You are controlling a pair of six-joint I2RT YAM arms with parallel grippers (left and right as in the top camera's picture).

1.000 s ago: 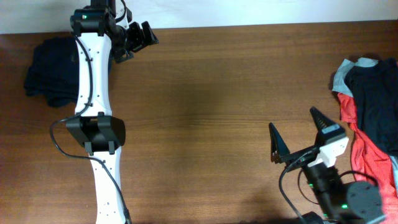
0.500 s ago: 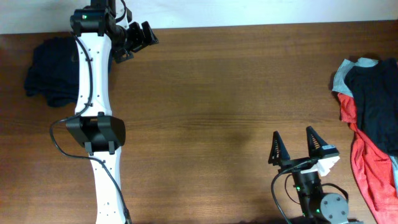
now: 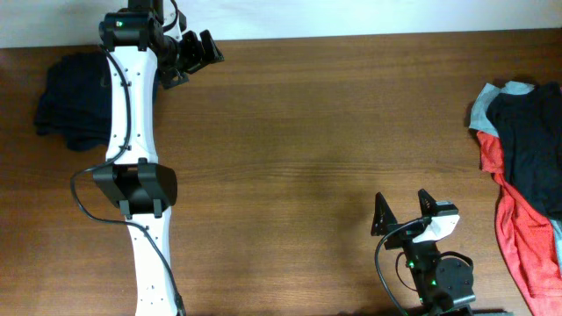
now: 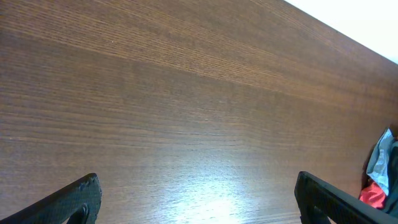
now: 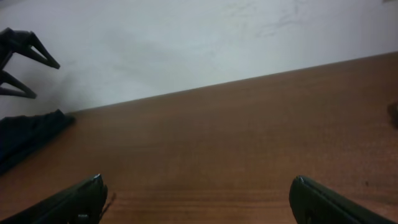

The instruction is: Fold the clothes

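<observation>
The dark navy shorts (image 3: 68, 104) lie bunched at the table's far left, partly hidden by my left arm. They also show in the right wrist view (image 5: 28, 134) at the left edge. My left gripper (image 3: 202, 51) is at the back edge, to the right of the shorts and apart from them. It is open and empty over bare wood in the left wrist view (image 4: 198, 186). My right gripper (image 3: 401, 204) is near the front edge at the right, far from the shorts. It is open and empty in the right wrist view (image 5: 198, 186).
A heap of navy, red and pale grey-blue garments (image 3: 522, 167) lies at the table's right edge; its tip shows in the left wrist view (image 4: 379, 177). A white wall runs behind the table's back edge. Brown wood lies between the two grippers.
My right arm has drawn back toward the front edge and a little to the left, away from the heap. The left arm and the shorts have not moved.
</observation>
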